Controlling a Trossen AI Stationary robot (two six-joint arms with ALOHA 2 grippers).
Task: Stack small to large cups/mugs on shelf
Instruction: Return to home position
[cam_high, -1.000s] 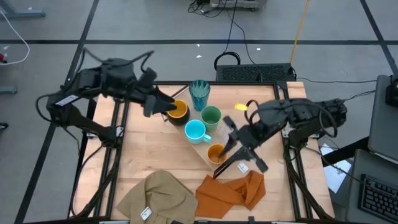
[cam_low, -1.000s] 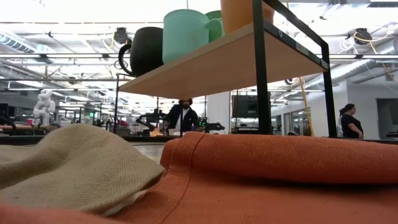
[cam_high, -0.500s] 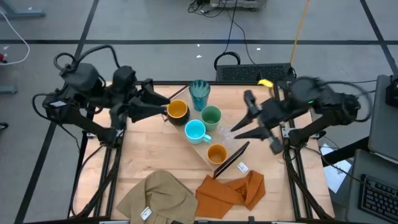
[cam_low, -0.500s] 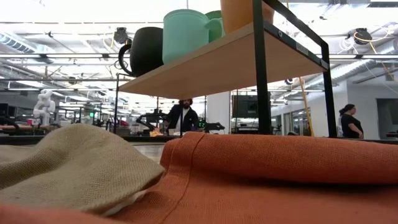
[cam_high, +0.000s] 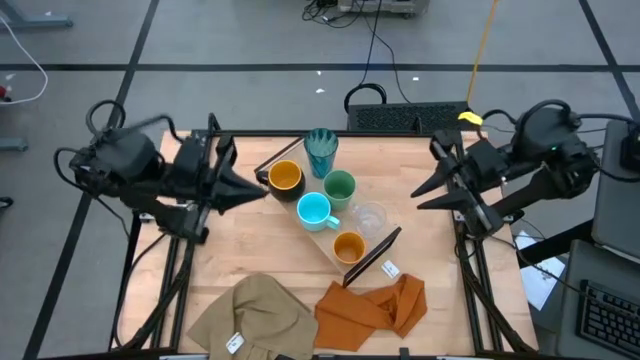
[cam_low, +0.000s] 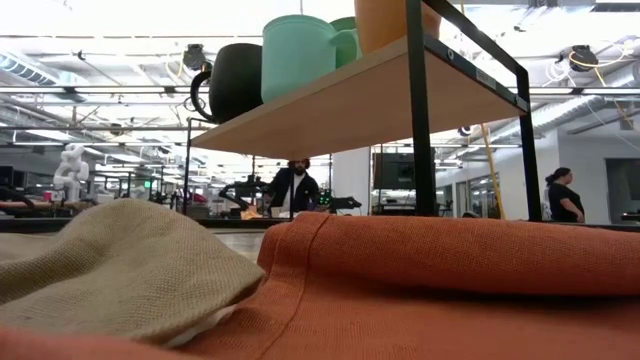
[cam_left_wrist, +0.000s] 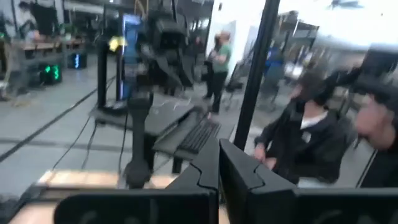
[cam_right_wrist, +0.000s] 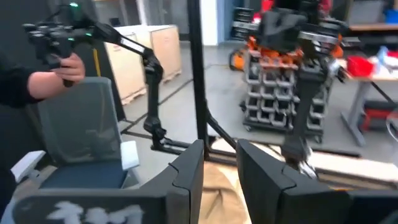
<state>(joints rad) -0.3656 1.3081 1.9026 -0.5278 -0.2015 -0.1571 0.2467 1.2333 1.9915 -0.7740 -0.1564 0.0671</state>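
Shelf (cam_low: 350, 100) carrying dark mug (cam_low: 235, 80), teal cup (cam_high: 320, 150) visible only overhead, left hand (cam_high: 262, 190) clenched, right hand (cam_high: 418, 200) released

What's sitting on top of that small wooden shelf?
On the shelf stand a dark mug, a blue mug, a green cup behind it and an orange cup. From above, a tumbler and teal cup stand alongside, hidden in the low view.

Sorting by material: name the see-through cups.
The clear tumbler, near the green cup and orange cup, and the teal cup; the other four are opaque.
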